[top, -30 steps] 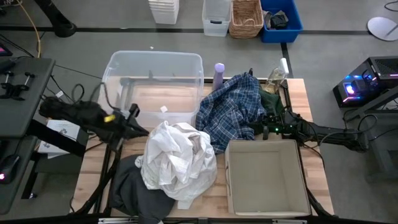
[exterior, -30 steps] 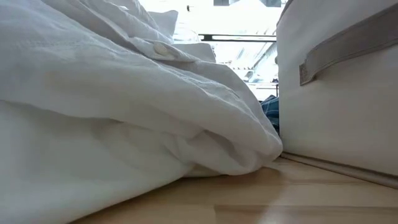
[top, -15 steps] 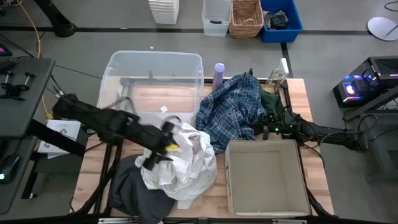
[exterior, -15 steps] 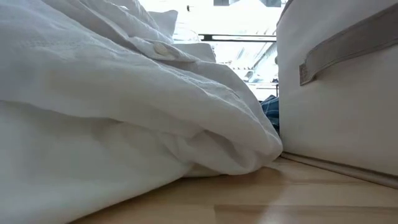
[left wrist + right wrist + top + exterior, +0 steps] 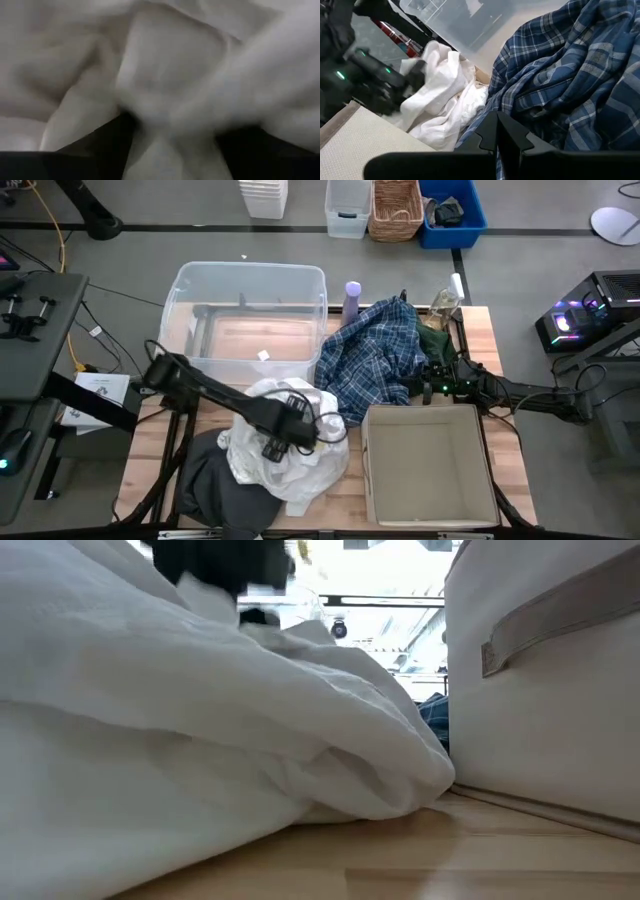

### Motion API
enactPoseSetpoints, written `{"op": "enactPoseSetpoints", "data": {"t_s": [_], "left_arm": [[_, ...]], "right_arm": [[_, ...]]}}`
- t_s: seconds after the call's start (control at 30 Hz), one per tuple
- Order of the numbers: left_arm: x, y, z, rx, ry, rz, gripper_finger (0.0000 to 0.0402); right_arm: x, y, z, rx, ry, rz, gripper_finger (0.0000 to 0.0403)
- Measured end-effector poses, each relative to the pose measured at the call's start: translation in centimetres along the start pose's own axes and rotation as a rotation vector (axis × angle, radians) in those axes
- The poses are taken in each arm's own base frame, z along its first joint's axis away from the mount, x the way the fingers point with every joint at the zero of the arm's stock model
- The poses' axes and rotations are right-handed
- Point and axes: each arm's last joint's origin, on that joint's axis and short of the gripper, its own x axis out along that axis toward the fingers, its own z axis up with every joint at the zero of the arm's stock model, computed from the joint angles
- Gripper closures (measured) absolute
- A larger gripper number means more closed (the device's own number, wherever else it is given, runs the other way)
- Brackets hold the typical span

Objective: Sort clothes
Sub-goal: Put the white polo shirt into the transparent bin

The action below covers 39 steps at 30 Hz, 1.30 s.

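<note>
Now | left claw (image 5: 290, 425) spread, atop white garment (image 5: 300, 460)

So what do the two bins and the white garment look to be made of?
Far bin: clear, glossy plastic, apparently; the wood tabletop shows through it. Near bin: probably matte cream fabric over stiff walls; a woven texture and a sewn strap handle show. White garment: thin woven cloth, perhaps cotton or linen; it creases finely.

A clear plastic bin (image 5: 250, 300), lilac bottle (image 5: 352, 297) and cream fabric box (image 5: 428, 465).
</note>
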Motion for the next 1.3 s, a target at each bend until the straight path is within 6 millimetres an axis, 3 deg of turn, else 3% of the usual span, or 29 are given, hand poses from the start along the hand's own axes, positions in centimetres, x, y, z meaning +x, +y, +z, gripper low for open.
{"op": "enactPoseSetpoints", "data": {"t_s": [0.07,0.2,0.3,0.37,0.43,0.5,0.6,0.7,0.87,1.0,1.1,1.2,1.3], "left_arm": [[1.8,-0.5,0.4,0.016,0.050,-0.014,0.0198],[3.5,-1.2,0.8,0.019,0.082,-0.106,0.0366],[1.7,-0.9,1.2,-0.012,0.020,-0.127,0.0385],[-2.6,-0.5,1.8,-0.022,-0.140,-0.131,0.0392],[-9.3,0.7,1.3,-0.041,-0.383,-0.107,0.0393],[-15.9,1.8,-0.7,-0.061,-0.606,-0.034,0.0394],[-23.7,3.6,-4.9,-0.135,-0.857,0.149,0.0394],[-30.2,5.0,-10.5,-0.220,-1.072,0.404,0.0394],[-37.1,7.3,-18.4,-0.406,-1.256,0.942,0.0394],[-40.4,9.3,-21.9,-0.539,-1.225,1.362,0.0394],[-41.2,10.3,-23.3,-0.593,-1.087,1.577,0.0394],[-40.5,11.4,-23.9,-0.653,-0.840,1.634,0.0394],[-38.5,12.8,-23.6,-0.682,-0.630,1.568,0.0395]], "right_arm": [[0.0,0.0,0.0,0.000,0.000,0.000,0.0402],[0.0,0.0,0.0,0.000,0.000,-0.001,0.0402],[0.0,0.0,0.0,0.000,0.000,0.000,0.0402],[0.0,0.0,0.0,0.000,0.000,0.000,0.0402],[0.0,0.0,0.0,0.000,0.000,0.000,0.0402],[0.0,0.0,0.0,0.000,0.000,0.000,0.0402],[0.0,0.0,0.0,0.000,0.000,0.000,0.0402],[0.0,0.0,0.0,0.000,0.000,0.000,0.0402],[0.0,0.0,0.0,0.000,0.000,0.000,0.0402],[0.0,0.0,0.0,0.000,0.000,0.000,0.0402],[0.0,0.0,0.0,0.000,0.000,0.000,0.0402],[0.0,0.0,0.0,0.000,0.000,0.000,0.0402],[0.0,0.0,0.0,0.000,0.000,0.000,0.0402]]}}
